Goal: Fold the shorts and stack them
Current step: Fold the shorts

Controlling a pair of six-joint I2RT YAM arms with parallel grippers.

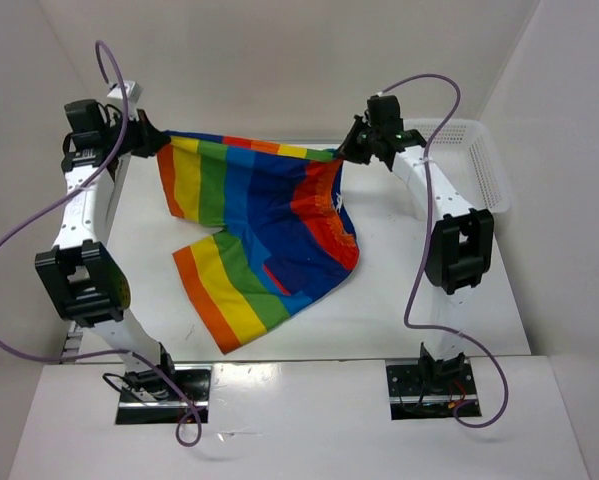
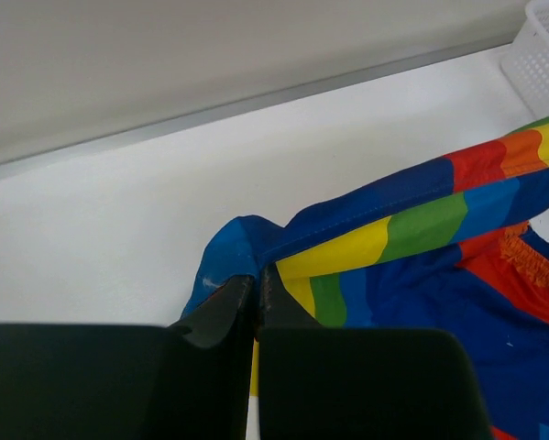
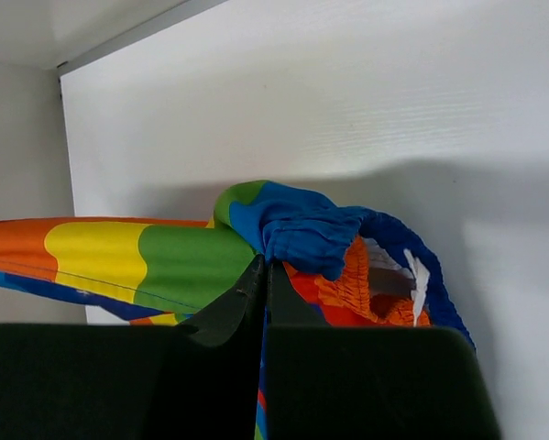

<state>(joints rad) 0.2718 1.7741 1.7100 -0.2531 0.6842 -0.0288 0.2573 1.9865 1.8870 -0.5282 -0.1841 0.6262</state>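
Observation:
The rainbow-striped shorts (image 1: 259, 230) hang stretched between both arms above the white table, one leg trailing down onto it toward the near left. My left gripper (image 1: 159, 140) is shut on the shorts' far-left corner; in the left wrist view its jaws (image 2: 257, 286) pinch blue and yellow cloth (image 2: 393, 238). At the far right my right gripper (image 1: 347, 152) is shut on the waistband end. The right wrist view shows that gripper (image 3: 266, 272) clamped on bunched blue and green fabric (image 3: 292, 229), with the orange elastic lining and the white drawstring (image 3: 418, 280) beside it.
A white plastic mesh basket (image 1: 479, 165) stands at the far right of the table, behind the right arm; its corner (image 2: 540, 55) shows in the left wrist view. White walls close in the table at the back and on both sides.

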